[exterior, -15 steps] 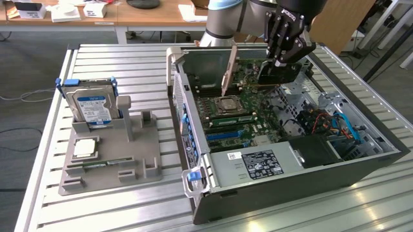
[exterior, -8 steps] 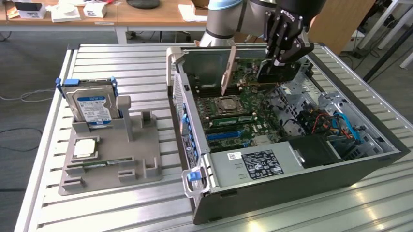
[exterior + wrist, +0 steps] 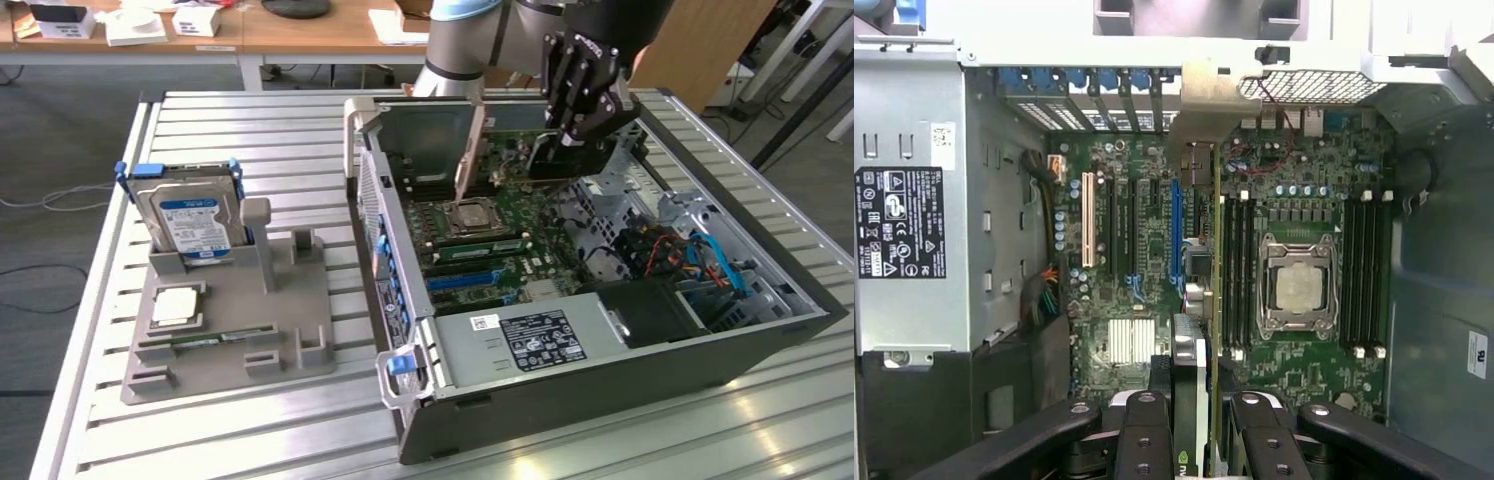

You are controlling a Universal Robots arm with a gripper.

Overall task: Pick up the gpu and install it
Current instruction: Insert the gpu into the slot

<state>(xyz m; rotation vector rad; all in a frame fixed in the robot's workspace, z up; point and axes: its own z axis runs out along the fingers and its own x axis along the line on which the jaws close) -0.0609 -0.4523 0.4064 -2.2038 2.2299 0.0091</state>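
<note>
My gripper (image 3: 578, 138) hangs over the open computer case (image 3: 747, 350) and is shut on the gpu (image 3: 545, 160). The dark card is held on edge above the motherboard (image 3: 501, 235), with its silver end bracket (image 3: 467, 165) pointing down beside the case's rear wall. In the wrist view the gpu (image 3: 1191, 345) runs edge-on between my black fingers (image 3: 1144, 430), and its bracket (image 3: 1204, 95) reaches the rear slot openings. The card sits over the expansion slots next to the blue slot (image 3: 1176, 230). I cannot tell whether its lower edge touches a slot.
A grey holder (image 3: 287, 320) on the exterior view's left carries a silver hard drive (image 3: 191, 220), a processor chip (image 3: 176, 305) and a green memory stick (image 3: 200, 340). The power supply (image 3: 527, 345) fills the case's near end. Cables (image 3: 681, 255) lie on the exterior view's right.
</note>
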